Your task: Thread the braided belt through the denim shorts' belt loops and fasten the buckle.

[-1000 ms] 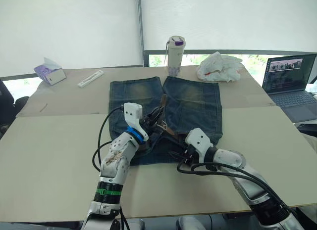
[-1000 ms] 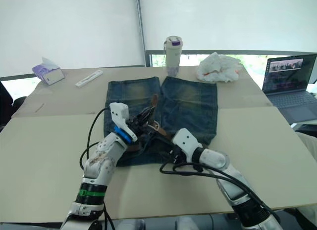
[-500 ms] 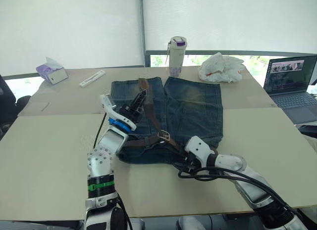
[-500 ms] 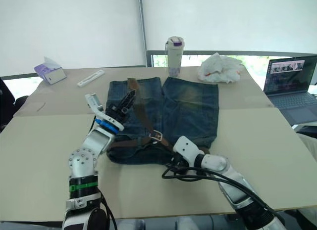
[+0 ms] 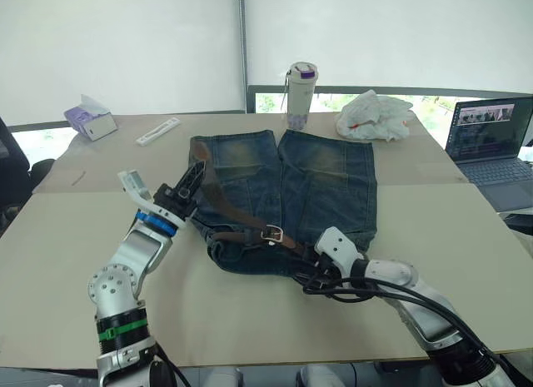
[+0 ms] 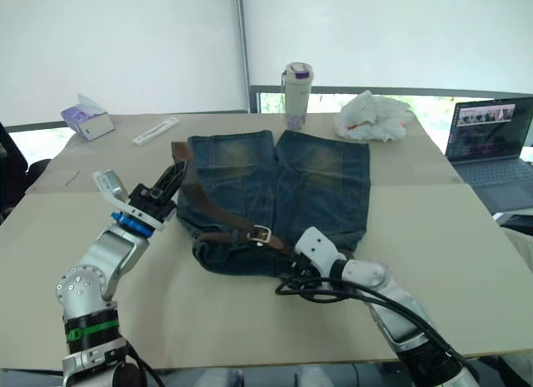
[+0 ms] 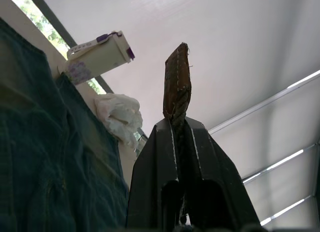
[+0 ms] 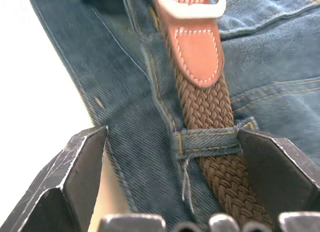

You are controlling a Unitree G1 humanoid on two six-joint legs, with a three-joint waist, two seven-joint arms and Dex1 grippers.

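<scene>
Left claw grips braided belt (right claw gapes).

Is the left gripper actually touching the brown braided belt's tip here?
Touching. In the left wrist view the left gripper's two black fingers are shut on the brown braided belt, whose leather tip sticks out above them.

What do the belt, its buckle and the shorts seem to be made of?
The braided belt looks like woven brown cord, with a visible plaited weave; its tab seems smooth tan leather with pale stitching. The buckle looks like shiny silver metal, though plated plastic is possible. The denim shorts are blue denim with a twill weave, yellow seams and faded patches.
</scene>
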